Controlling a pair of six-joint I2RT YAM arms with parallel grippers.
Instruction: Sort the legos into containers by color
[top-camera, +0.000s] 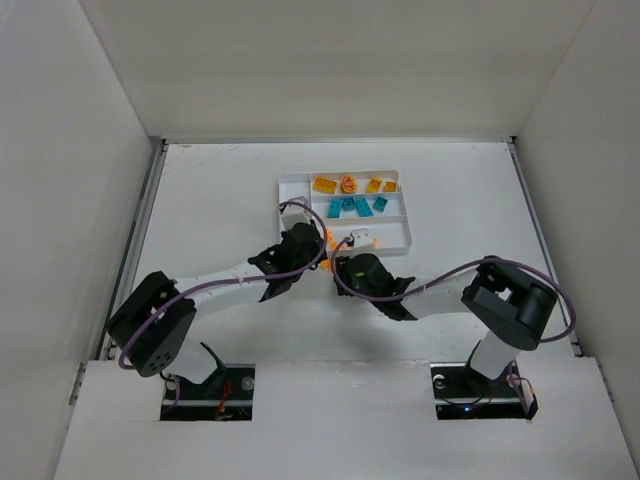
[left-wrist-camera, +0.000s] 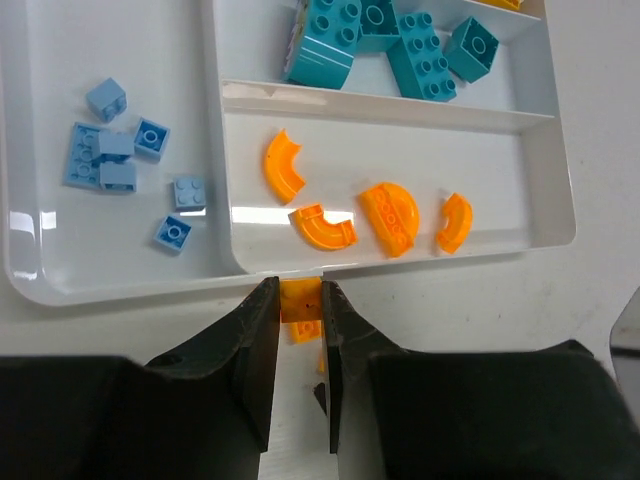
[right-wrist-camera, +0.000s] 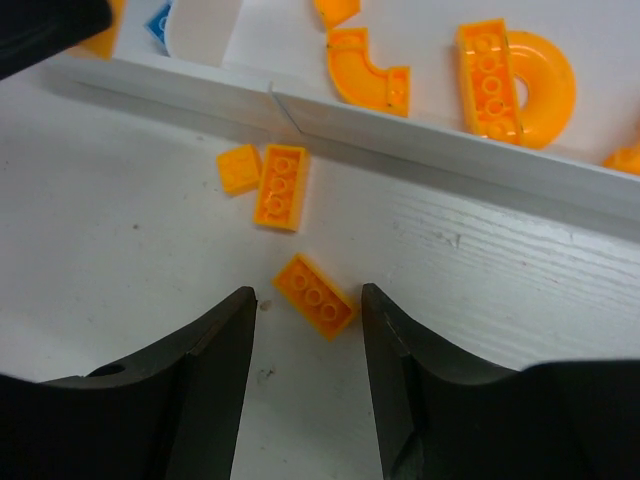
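I have an orange brick (left-wrist-camera: 300, 303) clenched between my left fingers (left-wrist-camera: 262, 320), just outside the near wall of the white tray (left-wrist-camera: 400, 108). Past that wall, the closest long section holds four orange curved pieces (left-wrist-camera: 388, 215). The next section holds teal bricks (left-wrist-camera: 425, 55), and the narrow side section holds light blue bricks (left-wrist-camera: 110, 160). In the top view the farthest section carries yellow-orange bricks (top-camera: 325, 184). My right fingers (right-wrist-camera: 222, 350) stand released and apart, with a second orange brick (right-wrist-camera: 314, 294) lying on the table (right-wrist-camera: 120, 200) between them, touched by neither. Two more orange bricks (right-wrist-camera: 281, 187) lie just beside each other near the tray's outer wall.
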